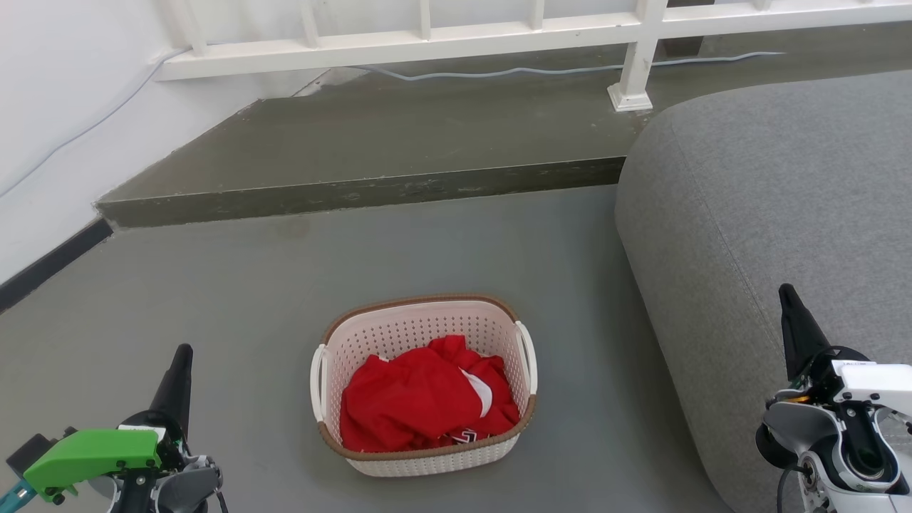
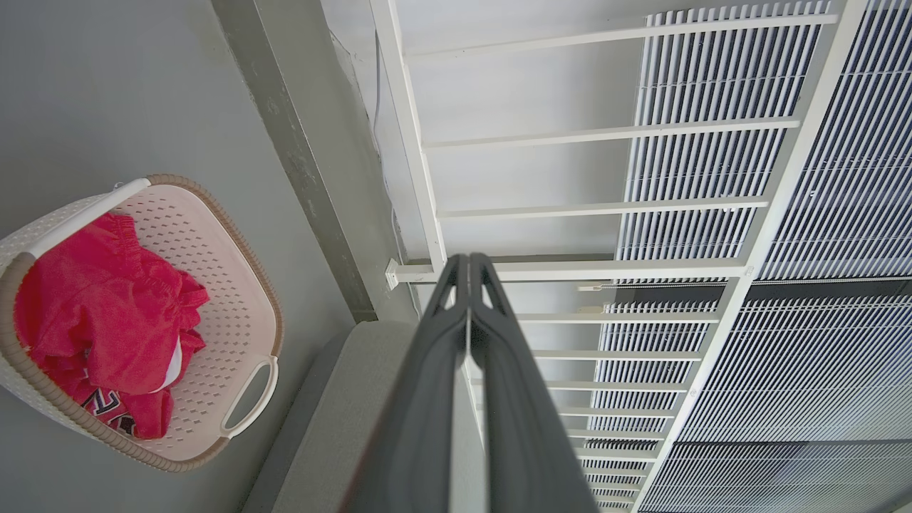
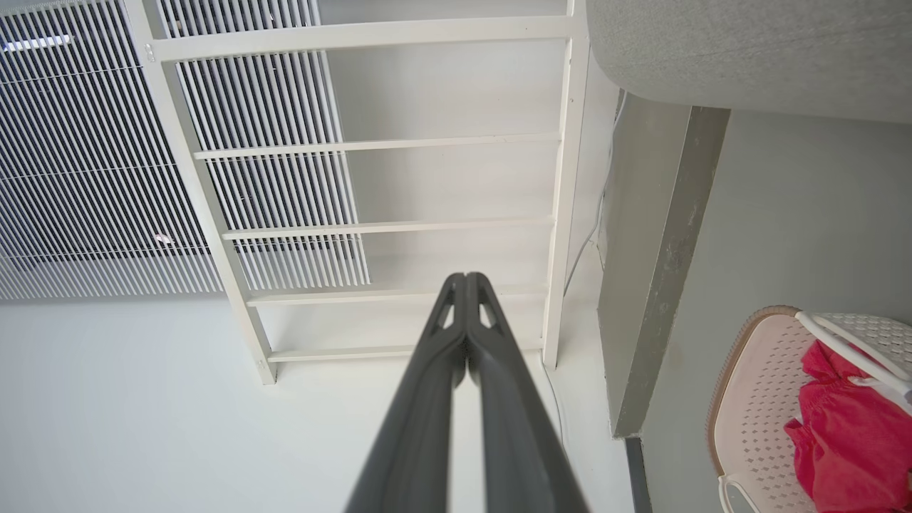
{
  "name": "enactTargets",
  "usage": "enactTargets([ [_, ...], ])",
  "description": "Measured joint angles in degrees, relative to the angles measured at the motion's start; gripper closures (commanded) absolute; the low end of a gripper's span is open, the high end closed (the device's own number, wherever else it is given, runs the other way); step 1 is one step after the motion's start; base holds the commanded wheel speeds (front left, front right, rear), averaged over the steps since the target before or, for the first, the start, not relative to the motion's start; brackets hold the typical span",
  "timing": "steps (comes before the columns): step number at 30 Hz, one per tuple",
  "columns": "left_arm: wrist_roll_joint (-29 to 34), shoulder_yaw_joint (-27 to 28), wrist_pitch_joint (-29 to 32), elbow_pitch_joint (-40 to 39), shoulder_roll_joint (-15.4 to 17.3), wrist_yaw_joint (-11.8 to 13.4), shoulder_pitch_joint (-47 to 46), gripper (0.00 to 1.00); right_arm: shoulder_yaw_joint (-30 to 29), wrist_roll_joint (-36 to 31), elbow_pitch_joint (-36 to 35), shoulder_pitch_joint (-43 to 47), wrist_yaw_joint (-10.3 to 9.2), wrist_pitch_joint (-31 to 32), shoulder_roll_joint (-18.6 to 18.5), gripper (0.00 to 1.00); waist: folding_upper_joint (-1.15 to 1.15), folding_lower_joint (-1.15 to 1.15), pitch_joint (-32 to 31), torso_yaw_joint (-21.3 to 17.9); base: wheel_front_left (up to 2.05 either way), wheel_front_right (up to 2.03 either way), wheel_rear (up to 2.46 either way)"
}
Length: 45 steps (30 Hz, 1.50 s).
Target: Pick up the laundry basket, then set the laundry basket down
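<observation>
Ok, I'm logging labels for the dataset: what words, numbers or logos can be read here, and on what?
No text can be read in full.
Red garment in the basket: black-and-white print, partly folded under, unreadable.
White tag behind the right gripper: faint marks, too small to read.

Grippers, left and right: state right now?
Left gripper: closed, holding nothing.
Right gripper: closed, holding nothing.

Floor (image 1: 214,320) bears laundry basket (image 1: 420,464) beside grey sofa (image 1: 755,214).
</observation>
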Motion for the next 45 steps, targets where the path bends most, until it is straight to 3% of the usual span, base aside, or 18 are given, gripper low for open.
enactTargets([
  [45, 0.0, 0.0, 0.0, 0.0, 0.0, 0.0, 0.0, 1.0, -0.2, 0.0, 0.4, 0.0, 0.09, 0.3, 0.1, 1.0, 0.0, 0.0, 0.0, 0.0, 0.0, 0.0, 0.0],
])
